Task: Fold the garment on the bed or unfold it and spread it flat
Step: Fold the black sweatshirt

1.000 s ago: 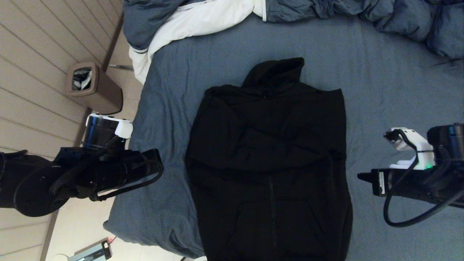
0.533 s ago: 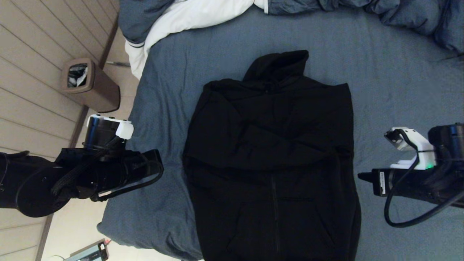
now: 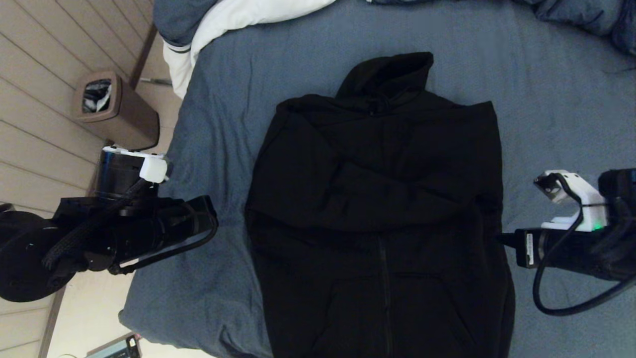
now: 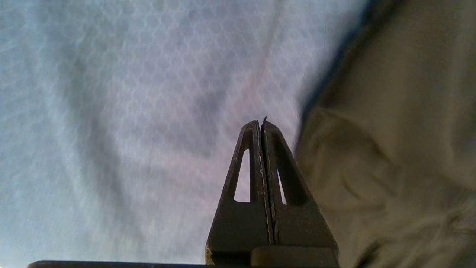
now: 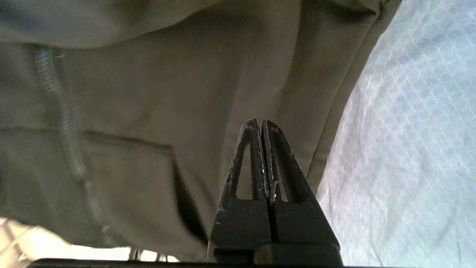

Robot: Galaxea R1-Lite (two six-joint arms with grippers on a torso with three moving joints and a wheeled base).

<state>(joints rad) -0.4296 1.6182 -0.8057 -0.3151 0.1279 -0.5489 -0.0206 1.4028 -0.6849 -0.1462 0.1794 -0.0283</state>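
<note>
The garment [image 3: 377, 209], a black zip hoodie, lies front up in the middle of the bed [image 3: 546, 99], hood toward the far end and sleeves folded across the chest. My left arm [image 3: 124, 233] hangs over the bed's left edge. In the left wrist view my left gripper [image 4: 259, 122] is shut and empty above the sheet [image 4: 130, 111], with the garment's edge [image 4: 390, 149] beside it. My right arm [image 3: 566, 243] is just off the garment's right side. Also shut and empty, my right gripper [image 5: 259, 121] is over the garment [image 5: 167, 93] near its side seam, with the zipper [image 5: 67, 130] in view.
A navy and white duvet [image 3: 223, 20] is bunched along the far end of the bed. A brown waste bin [image 3: 112, 112] stands on the wooden floor [image 3: 39, 74] to the left. The bed's near left corner [image 3: 149, 318] hangs over the floor, with a small device [image 3: 112, 348] below it.
The whole head view has shifted and drawn closer to the bed, so the camera moved. The garment lies as before. Both grippers stay shut.
</note>
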